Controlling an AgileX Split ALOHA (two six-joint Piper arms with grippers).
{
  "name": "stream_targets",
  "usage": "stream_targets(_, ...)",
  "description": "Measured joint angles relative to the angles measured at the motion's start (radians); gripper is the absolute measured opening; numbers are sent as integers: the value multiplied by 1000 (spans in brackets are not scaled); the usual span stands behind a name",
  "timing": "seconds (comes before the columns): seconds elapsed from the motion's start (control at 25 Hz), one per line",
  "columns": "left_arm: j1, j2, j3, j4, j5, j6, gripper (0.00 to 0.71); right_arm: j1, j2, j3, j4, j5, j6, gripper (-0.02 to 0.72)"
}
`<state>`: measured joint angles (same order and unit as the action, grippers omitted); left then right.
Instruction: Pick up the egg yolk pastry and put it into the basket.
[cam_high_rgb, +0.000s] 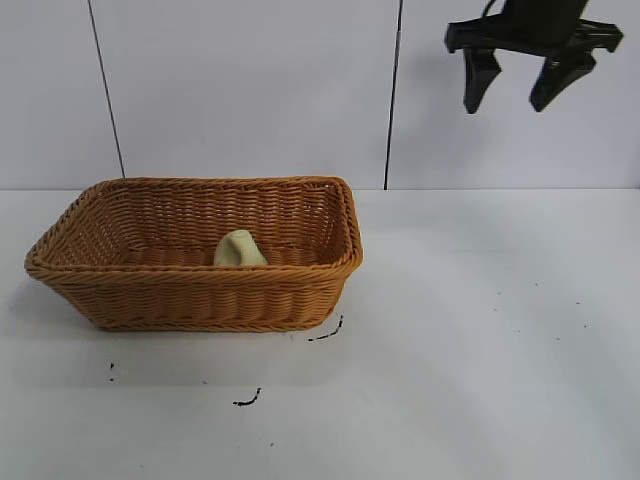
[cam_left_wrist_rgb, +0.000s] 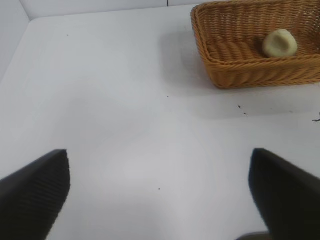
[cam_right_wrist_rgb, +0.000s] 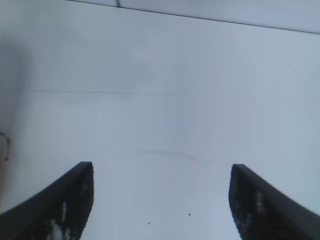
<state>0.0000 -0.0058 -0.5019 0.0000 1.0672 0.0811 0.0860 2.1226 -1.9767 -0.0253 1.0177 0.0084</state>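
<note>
inside the basket (cam_high_rgb: 190, 290), egg yolk pastry (cam_high_rgb: 240, 250), well apart from the raised, spread right end effector (cam_high_rgb: 515, 102)

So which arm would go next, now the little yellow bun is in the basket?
Neither needs to, probably: the egg yolk pastry already lies in the basket. If one did, perhaps the right hand, open, raised to the basket's right; the left hand is open, facing it across bare table.

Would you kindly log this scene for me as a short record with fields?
pastry: pale yellow lump lying inside the basket, near its front wall
basket: wicker, upright on the table, exterior view's left
right gripper: raised high at upper right, open, empty
left gripper: over bare table away from the basket, open, empty
table: white, small dark marks in front of the basket
task state: pastry in basket
</note>
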Motion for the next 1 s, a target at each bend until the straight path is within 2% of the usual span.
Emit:
stream_targets(0.2, 0, 0, 0, 0, 0, 0, 697, -35, 0, 0, -4, 48, -2, 645)
stream_targets(0.52, 0, 0, 0, 0, 0, 0, 697, -36, 0, 0, -17, 190, -14, 656)
stream_targets(0.64, 0, 0, 0, 0, 0, 0, 697, -36, -5, 0, -14, 195, -14, 656)
stream_targets(0.84, 0, 0, 0, 0, 0, 0, 697, -36, -74, 21, 25, 195, -14, 656)
stream_targets(1.0, 0, 0, 0, 0, 0, 0, 697, -36, -202, 122, 43, 195, -14, 656)
